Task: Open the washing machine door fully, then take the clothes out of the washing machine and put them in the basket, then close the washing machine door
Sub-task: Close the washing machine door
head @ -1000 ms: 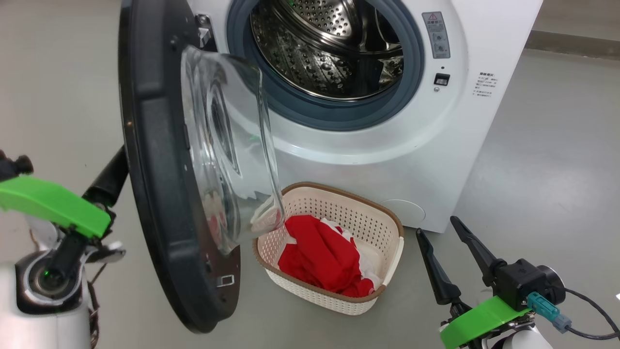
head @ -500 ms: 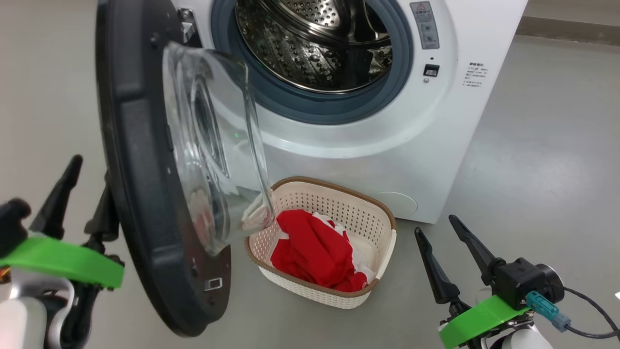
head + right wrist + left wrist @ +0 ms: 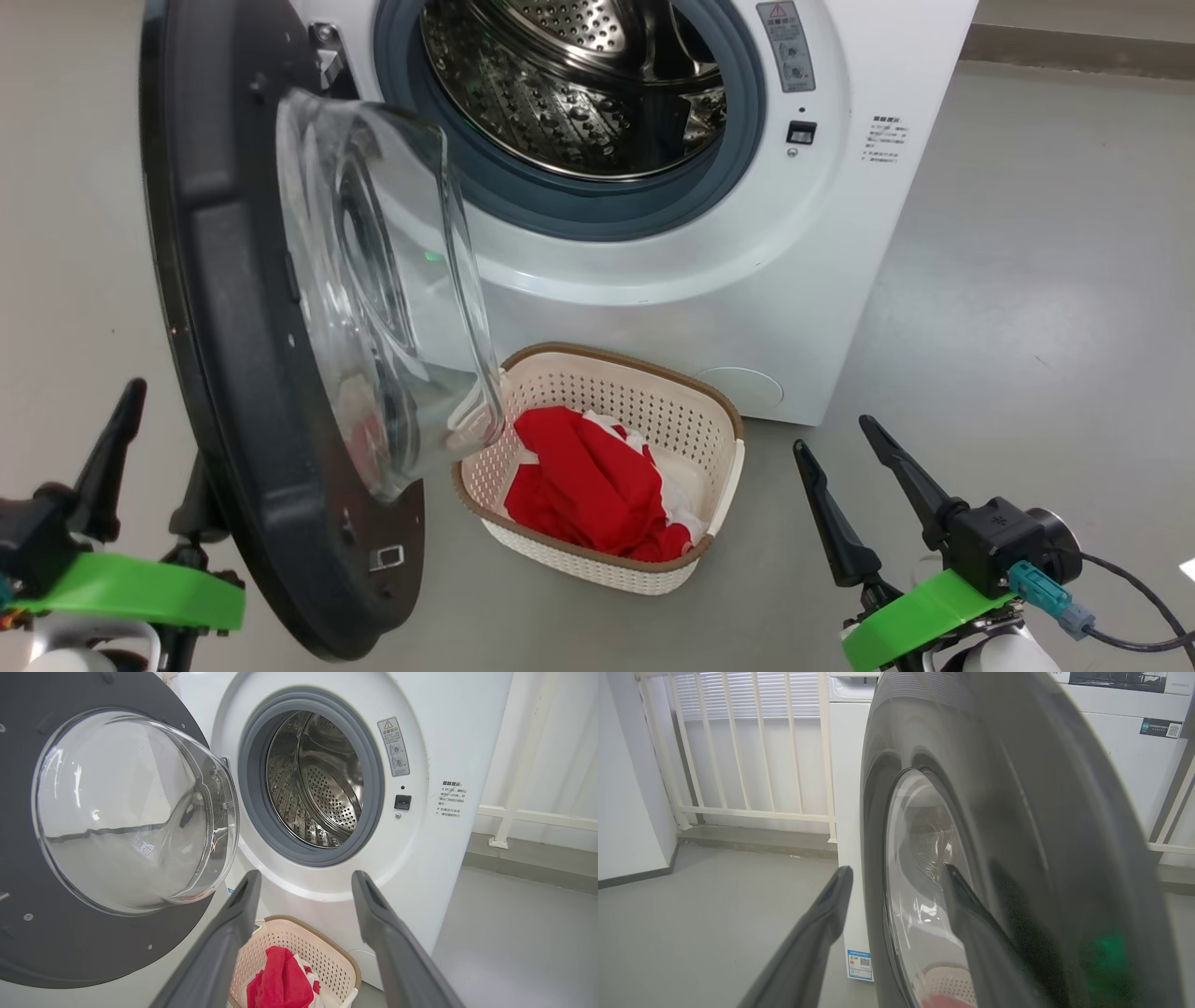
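The washing machine (image 3: 822,280) is noted as white, with a steel drum (image 3: 569,84) dotted by rows of holes and a grey-blue gasket (image 3: 597,210); its door (image 3: 224,308) is rimmed in glossy black around clear glass. The basket (image 3: 616,397) is recorded as cream, patterned with small perforations and banded in brown, and the clothes (image 3: 579,485) as bright red with white.

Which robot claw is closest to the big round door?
The left claw, open just behind the washing machine door. The right claw is farther off, on the other side of the basket.
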{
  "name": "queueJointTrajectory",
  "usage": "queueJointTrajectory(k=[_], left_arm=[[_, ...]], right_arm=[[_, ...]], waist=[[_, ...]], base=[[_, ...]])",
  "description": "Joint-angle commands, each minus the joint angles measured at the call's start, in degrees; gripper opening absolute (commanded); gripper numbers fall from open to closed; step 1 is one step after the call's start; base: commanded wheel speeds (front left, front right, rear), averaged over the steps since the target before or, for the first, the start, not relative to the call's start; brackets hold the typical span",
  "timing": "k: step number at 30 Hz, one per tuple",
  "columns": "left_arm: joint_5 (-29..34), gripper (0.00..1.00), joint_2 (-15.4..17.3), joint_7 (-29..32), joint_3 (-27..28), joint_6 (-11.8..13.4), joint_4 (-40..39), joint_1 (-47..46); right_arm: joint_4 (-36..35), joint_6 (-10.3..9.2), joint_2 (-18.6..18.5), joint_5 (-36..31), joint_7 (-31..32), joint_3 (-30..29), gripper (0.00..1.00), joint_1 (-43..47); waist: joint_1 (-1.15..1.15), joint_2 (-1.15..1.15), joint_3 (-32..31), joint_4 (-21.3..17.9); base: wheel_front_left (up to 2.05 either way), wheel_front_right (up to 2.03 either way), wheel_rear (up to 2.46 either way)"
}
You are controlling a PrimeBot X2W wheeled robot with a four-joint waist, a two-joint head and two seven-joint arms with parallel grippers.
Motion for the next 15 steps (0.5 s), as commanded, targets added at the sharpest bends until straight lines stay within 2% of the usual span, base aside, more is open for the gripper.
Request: queueJointTrajectory(k=[1,15], left_arm=[[0.7,1.0,1.5,-0.9,2.5,0.5,-1.0,-0.2],[2.7,1.0,0.8,-2.9,2.8,1.2,-0.1,4.0]], right_arm=[[-1.3,0.28,0.1,0.3,-0.4,1.5,1.0,-2.0],[-1.5,0.28,0.1,0.5,-0.4,1.3,1.0,-0.7]], waist=[[0.0,0.0,-0.1,-0.2],[0.0,0.0,-1.0,0.1]], base=[[0.0,0.0,0.0],[0.0,0.0,0.0]])
